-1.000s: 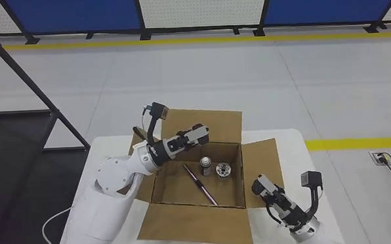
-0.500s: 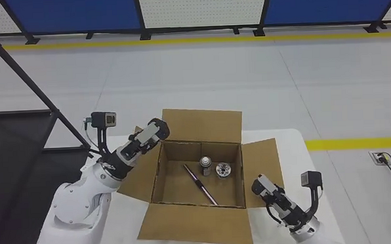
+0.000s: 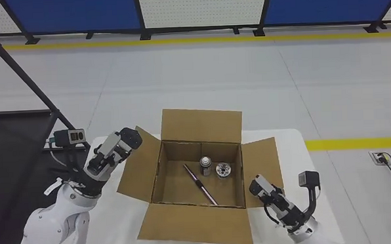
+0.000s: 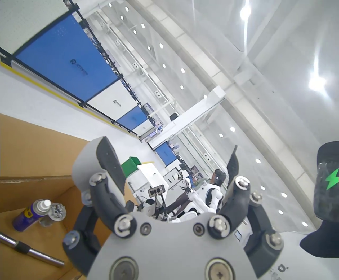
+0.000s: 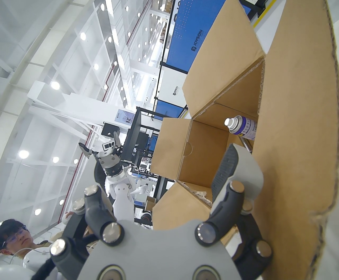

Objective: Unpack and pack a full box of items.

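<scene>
Top view had the brown cardboard box [image 3: 202, 125] sitting flaps-out on the white table [image 3: 256, 136], w/ three items down on its floor. Blue spray can w/ white nozzle [image 3: 205, 165] stood near the back wall, round silver metal part [image 3: 223, 169] just beside it, and long steel rod w/ dark collar [image 3: 199, 183] lay diagonal across the floor.

Left gripper [image 3: 126, 139] hung outside the left flap, fingers spread wide, nothing in them. Right gripper [image 3: 258, 185] sat by the right flap's near corner, also spread wide & empty.

Handling call: can prob. light, stiff, smooth-sided, so slippery. Squeeze mid-body across the cylinder, not the nozzle. Round part looked dense, prob. heavy for its bulk; pinch across the rim. Rod rigid and would likely swing if taken at an end, so grab approx. at the middle, near the collar.
</scene>
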`<state>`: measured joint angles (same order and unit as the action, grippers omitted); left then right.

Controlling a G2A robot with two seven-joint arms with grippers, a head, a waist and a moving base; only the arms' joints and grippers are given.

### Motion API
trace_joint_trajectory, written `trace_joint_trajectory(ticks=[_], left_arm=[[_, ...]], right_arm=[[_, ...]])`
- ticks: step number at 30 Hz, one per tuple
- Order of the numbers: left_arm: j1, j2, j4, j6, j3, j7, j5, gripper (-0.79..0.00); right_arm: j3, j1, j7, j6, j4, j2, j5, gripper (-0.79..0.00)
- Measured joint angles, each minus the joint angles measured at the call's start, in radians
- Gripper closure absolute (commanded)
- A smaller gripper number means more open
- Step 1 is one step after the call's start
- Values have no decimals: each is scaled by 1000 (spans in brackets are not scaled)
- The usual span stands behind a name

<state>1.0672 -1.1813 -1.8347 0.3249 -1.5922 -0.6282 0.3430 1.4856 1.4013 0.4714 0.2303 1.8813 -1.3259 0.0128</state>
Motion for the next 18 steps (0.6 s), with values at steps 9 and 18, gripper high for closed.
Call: trace_joint_trajectory(ticks=[9, 18], left_arm=[[0, 0, 0, 0, 0, 5, -2, -785], [31, 4, -4, -6, -76, 76, 17, -785]], right_arm=[[-152, -95, -34, -89, 30, -7, -184, -785], [-160, -100, -47, -109, 31, -8, -203, -785]])
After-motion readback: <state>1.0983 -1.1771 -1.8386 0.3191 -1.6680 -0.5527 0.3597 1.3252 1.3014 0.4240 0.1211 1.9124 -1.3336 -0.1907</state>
